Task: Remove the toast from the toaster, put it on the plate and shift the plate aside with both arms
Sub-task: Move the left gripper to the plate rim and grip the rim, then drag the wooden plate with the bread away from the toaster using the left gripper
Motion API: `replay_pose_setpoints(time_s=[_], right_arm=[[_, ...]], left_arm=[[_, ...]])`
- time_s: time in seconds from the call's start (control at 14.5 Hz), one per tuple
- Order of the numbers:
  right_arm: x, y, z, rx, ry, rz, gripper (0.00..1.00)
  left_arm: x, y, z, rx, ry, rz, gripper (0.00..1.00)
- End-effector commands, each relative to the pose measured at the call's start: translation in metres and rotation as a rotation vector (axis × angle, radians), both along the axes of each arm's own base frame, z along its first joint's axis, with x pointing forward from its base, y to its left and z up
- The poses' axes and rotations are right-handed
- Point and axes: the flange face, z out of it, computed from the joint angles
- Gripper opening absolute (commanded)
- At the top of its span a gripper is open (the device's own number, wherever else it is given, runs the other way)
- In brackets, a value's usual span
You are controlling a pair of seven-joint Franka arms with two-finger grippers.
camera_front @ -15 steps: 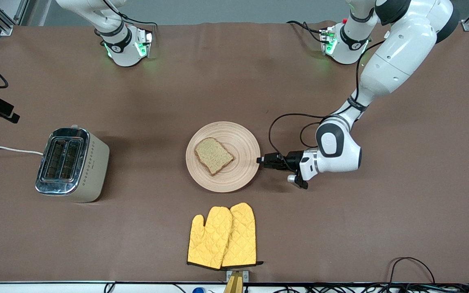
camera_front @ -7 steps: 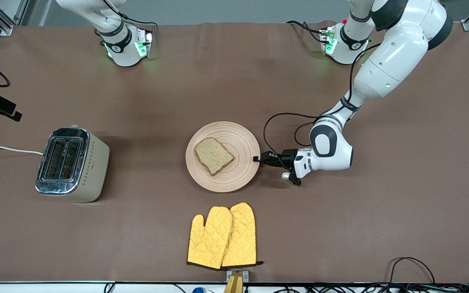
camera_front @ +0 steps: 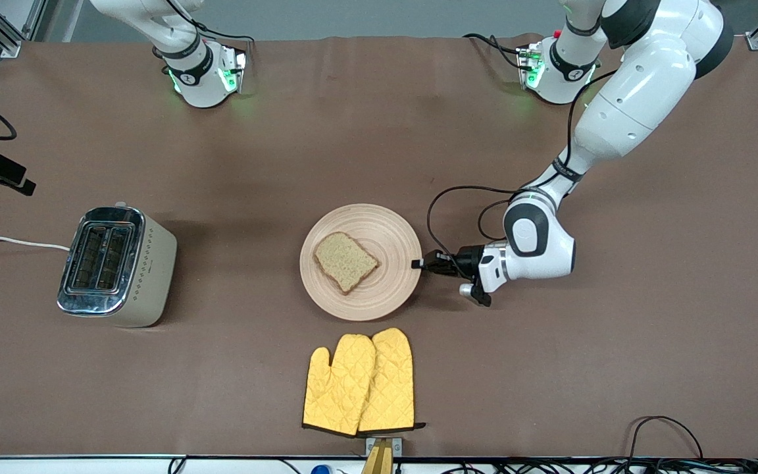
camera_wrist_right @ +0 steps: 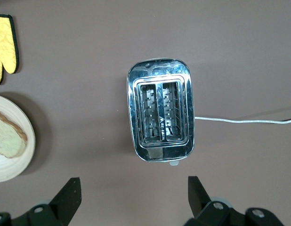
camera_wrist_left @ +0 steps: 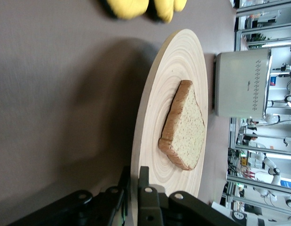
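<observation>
The round beige plate (camera_front: 389, 230) sits mid-table with the toast (camera_front: 345, 261) lying flat on it. My left gripper (camera_front: 416, 264) is shut on the plate's rim at the edge toward the left arm's end. In the left wrist view its fingers (camera_wrist_left: 144, 175) clamp the rim of the plate (camera_wrist_left: 178, 61), one above and one below, with the toast (camera_wrist_left: 185, 127) just past them. My right gripper (camera_wrist_right: 133, 197) is open and empty, high over the toaster (camera_wrist_right: 160, 115). It is at the left edge of the front view. The plate (camera_wrist_right: 9, 165) and toast (camera_wrist_right: 9, 136) show at the edge of the right wrist view.
A chrome and cream two-slot toaster (camera_front: 116, 263) stands toward the right arm's end, slots empty, its white cord running off the table. A pair of yellow oven mitts (camera_front: 359, 382) lies nearer to the front camera than the plate, close to its rim.
My left gripper closed in on the plate's rim. The plate with the toast has shifted a little toward the oven mitts.
</observation>
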Motion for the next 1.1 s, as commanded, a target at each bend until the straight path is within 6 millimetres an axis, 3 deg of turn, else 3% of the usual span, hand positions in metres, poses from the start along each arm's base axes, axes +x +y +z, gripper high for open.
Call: replay_pose_setpoints(time_s=[0.0,0.14,0.41,0.55,0.83,1.03], right_arm=[[-0.008,0.003,0.004,0.012,-0.004,0.011,1.0],[-0.008,0.003,0.006,0.011,-0.007,0.011,1.0],[-0.008,0.005,0.008,0.011,-0.011,0.014,1.0],[-0.008,0.004,0.008,0.009,-0.011,0.014,1.0],[-0.007,0.004,0.009,0.009,-0.015,0.028,1.0],[-0.007,0.0,0.008,0.007,-0.019,0.107,1.0]], left_arm=[[0.028,0.047,0.061,-0.002,-0.04,0.07,0.0],[0.042,0.103,0.082,-0.012,-0.035,0.057,0.0],[0.065,0.26,0.099,0.046,-0.058,0.017,0.0],[0.064,0.315,0.102,0.036,-0.037,0.042,0.0],[0.051,0.4,0.094,0.058,-0.032,0.135,0.0],[0.031,0.451,0.064,0.065,0.013,0.184,0.0]])
